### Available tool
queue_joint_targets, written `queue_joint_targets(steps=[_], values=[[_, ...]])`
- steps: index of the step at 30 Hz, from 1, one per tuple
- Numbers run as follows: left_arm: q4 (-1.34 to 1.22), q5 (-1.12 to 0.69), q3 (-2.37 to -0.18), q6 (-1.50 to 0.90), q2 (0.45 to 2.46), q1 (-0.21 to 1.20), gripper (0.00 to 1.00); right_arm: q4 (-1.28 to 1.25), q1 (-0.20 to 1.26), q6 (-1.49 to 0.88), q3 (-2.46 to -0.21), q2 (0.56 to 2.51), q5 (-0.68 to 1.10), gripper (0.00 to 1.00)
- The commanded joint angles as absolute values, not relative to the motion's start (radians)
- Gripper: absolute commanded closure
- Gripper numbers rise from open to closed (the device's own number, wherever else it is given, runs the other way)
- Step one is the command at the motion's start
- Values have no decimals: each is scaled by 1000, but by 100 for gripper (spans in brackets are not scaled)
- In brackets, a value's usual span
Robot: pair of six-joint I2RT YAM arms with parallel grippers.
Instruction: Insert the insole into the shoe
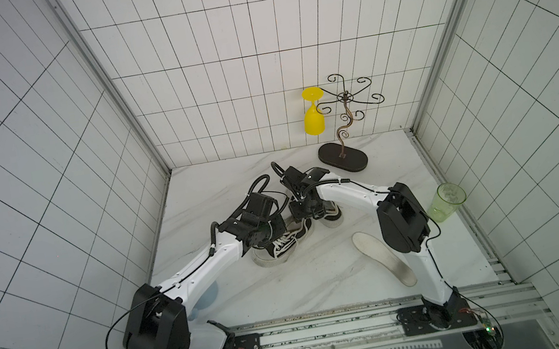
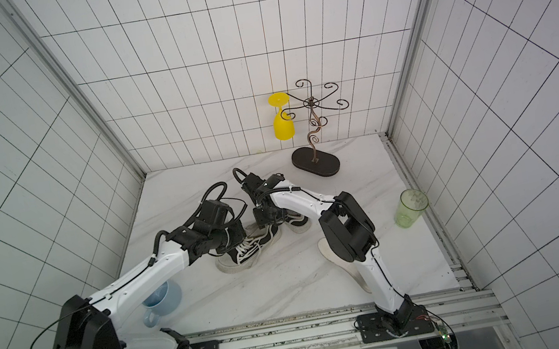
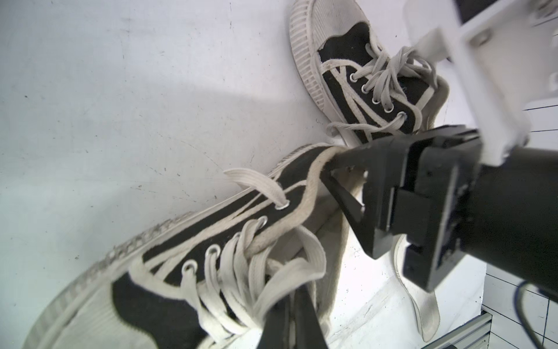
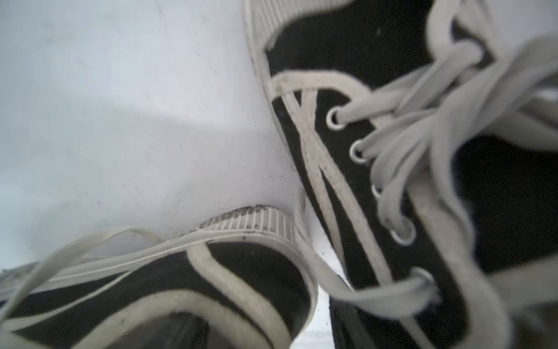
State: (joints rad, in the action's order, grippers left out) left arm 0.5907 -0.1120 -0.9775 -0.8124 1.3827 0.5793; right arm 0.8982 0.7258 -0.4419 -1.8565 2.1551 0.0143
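A black-and-white sneaker, the shoe, lies at mid-table with its toe toward the front. The white insole lies flat on the table to its right, partly under my right arm and held by nothing; it also shows in the left wrist view as the insole. My left gripper is shut at the shoe's tongue and laces, with a pale strip pinched between its fingers. My right gripper stands open with its jaws on either side of the shoe's heel collar.
A second, matching sneaker stands just behind the right gripper, almost touching the first. A wire rack on a dark base holds a yellow goblet at the back. A green cup is at the right edge, a blue mug under the left arm.
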Motion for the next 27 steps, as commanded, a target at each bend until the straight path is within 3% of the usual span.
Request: queue_joint_targets(steps=[1, 13, 23, 27], values=[[562, -95, -973, -821, 1366, 581, 100, 969, 690, -459, -1929, 2087, 75, 40], [532, -78, -959, -835, 1382, 579, 100, 1026, 682, -422, -1824, 2059, 158, 64], [529, -77, -982, -783, 1442, 559, 100, 1001, 681, -313, -1669, 1948, 340, 55], [541, -60, -1011, -715, 1451, 556, 100, 952, 693, -301, -1574, 1969, 384, 67]])
